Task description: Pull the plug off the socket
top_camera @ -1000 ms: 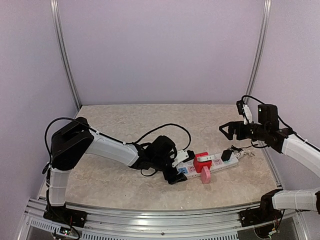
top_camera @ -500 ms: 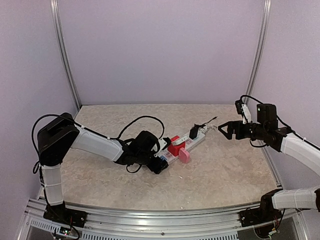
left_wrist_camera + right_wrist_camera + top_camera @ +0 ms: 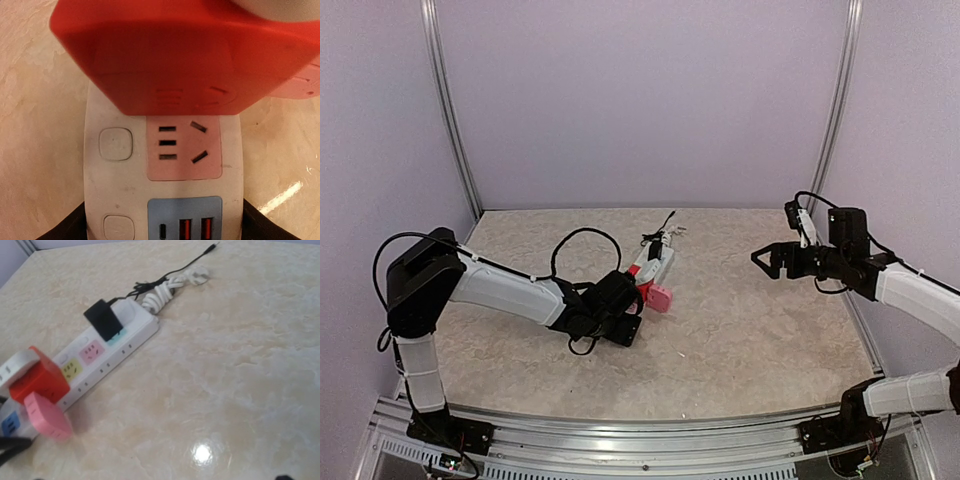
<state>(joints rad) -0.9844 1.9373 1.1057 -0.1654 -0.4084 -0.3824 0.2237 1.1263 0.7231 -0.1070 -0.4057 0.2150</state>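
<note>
1. Two arms show in your top view. The left one lies low across the worktop [image 3: 750,340], with its left tool [image 3: 625,315] at the near end of the socket [image 3: 656,264].
2. The socket lies flat on the worktop, a little left of centre and on a slant. Its near end points at the left tool and its far end points toward the back wall. The white cord [image 3: 169,288] is bundled just past that far end, and a thin black cable [image 3: 199,258] trails on beyond it.
3. In your left wrist view, the black fingers [image 3: 74,229] sit against both long sides of the socket. The jaws are spread to the width of the strip and clamp it.
4. A red plug [image 3: 41,381] is seated near the held end, just above a pink face [image 3: 184,148] and a blue face [image 3: 184,218].
5. A pink plug [image 3: 48,416] hangs over the socket's edge right beside the red plug. You cannot tell from these views which of the two it is seated in.
6. A black plug [image 3: 103,320] stands upright in the socket near the cord end.
7. Your right tool [image 3: 767,262] hangs in the air over the right side of the worktop. Its jaws are spread wide, it holds nothing, and it is well apart from the socket.
</note>
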